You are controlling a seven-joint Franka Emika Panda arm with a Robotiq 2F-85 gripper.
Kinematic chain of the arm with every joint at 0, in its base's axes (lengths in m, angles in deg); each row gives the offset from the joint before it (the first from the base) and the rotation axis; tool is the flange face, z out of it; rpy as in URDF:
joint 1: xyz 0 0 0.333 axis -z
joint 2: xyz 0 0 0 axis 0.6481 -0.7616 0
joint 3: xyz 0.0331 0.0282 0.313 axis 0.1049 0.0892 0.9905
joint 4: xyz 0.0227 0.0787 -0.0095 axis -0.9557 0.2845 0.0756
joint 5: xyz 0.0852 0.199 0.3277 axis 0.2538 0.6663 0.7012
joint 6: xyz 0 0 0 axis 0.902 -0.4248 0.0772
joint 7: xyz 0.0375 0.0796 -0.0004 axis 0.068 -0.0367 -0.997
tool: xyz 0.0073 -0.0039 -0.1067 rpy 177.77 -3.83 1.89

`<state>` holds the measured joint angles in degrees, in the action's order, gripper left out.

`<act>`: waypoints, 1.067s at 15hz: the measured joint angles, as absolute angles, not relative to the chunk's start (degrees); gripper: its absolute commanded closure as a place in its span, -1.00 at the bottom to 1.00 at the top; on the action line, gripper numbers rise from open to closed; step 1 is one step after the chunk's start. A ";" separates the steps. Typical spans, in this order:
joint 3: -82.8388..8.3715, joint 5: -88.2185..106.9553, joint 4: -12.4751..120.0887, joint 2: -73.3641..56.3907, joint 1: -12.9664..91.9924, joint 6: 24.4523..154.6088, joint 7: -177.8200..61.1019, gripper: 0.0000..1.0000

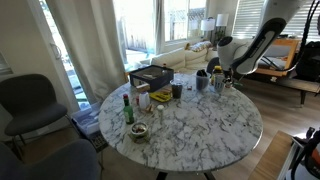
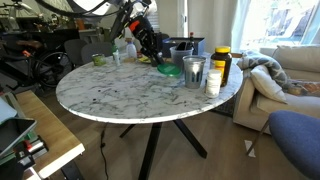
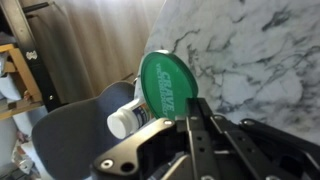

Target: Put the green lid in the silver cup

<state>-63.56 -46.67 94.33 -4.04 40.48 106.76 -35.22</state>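
The round marble table (image 1: 190,125) carries the silver cup (image 2: 193,72) near its edge. The grey chair (image 3: 70,135) stands off the table, beyond the edge nearest the cup. The robot arm (image 1: 262,40) reaches over the table towards the cup. A black box (image 2: 181,48) sits behind the cup in an exterior view. A white bottle (image 2: 212,82) stands just beside the cup, towards the table's edge. On the cup's other side, the gripper (image 2: 163,62) hangs close by. In the wrist view, its fingers (image 3: 196,135) are pressed together on the lower edge of the green lid (image 3: 165,85). The lid is slightly tilted, just beside the cup and not in it.
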 measured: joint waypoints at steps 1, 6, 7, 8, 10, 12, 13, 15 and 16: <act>-62.67 -50.12 93.62 -3.48 40.65 105.87 -32.38 0.98; -56.77 -63.60 91.74 -1.49 43.86 104.07 -19.59 0.98; -55.87 -65.52 91.43 -1.51 44.75 104.07 -17.26 0.98; -55.09 -67.24 91.15 -1.59 45.70 104.07 -15.21 0.98; -53.81 -69.65 90.65 -1.95 47.56 104.07 -12.22 0.98; -52.83 -70.57 90.19 -2.58 49.23 104.14 -11.45 0.98; -52.42 -70.72 90.00 -2.94 49.94 104.27 -11.62 0.98; -51.66 -70.73 89.54 -3.72 51.17 104.51 -14.09 0.98; -51.29 -70.72 89.25 -4.13 51.72 104.52 -15.97 0.98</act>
<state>-51.29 -70.72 89.25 -4.13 51.72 104.52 -15.97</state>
